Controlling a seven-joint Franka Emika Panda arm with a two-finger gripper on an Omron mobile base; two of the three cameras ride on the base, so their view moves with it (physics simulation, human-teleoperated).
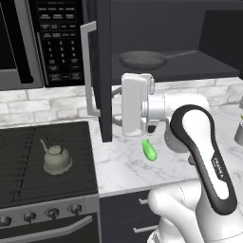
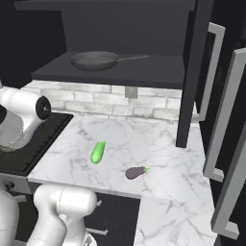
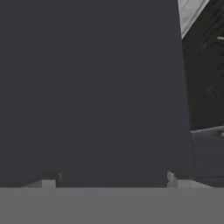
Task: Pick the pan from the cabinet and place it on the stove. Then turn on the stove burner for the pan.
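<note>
The dark-grey pan [image 1: 142, 60] [image 2: 95, 60] rests on the bottom shelf of the open black cabinet [image 1: 209, 66] [image 2: 144, 72], its long handle pointing right. Below and left of the pan, my gripper [image 1: 115, 107] [image 3: 111, 180] faces the inner side of the cabinet's left door [image 1: 103, 57]. It is open, with nothing between the fingertips. In the hand view that dark door panel [image 3: 92, 87] is right in front of me. The stove [image 1: 28, 190] lies at the lower left, with a row of knobs [image 1: 52, 213] along its front.
A pale-grey kettle [image 1: 57, 157] stands on the stove grates. A green vegetable [image 1: 149, 150] [image 2: 98, 152] and a small eggplant [image 2: 136, 172] lie on the marble counter [image 2: 158, 144]. The microwave [image 1: 42, 38] hangs above the stove. The right cabinet door [image 2: 194, 72] stands open.
</note>
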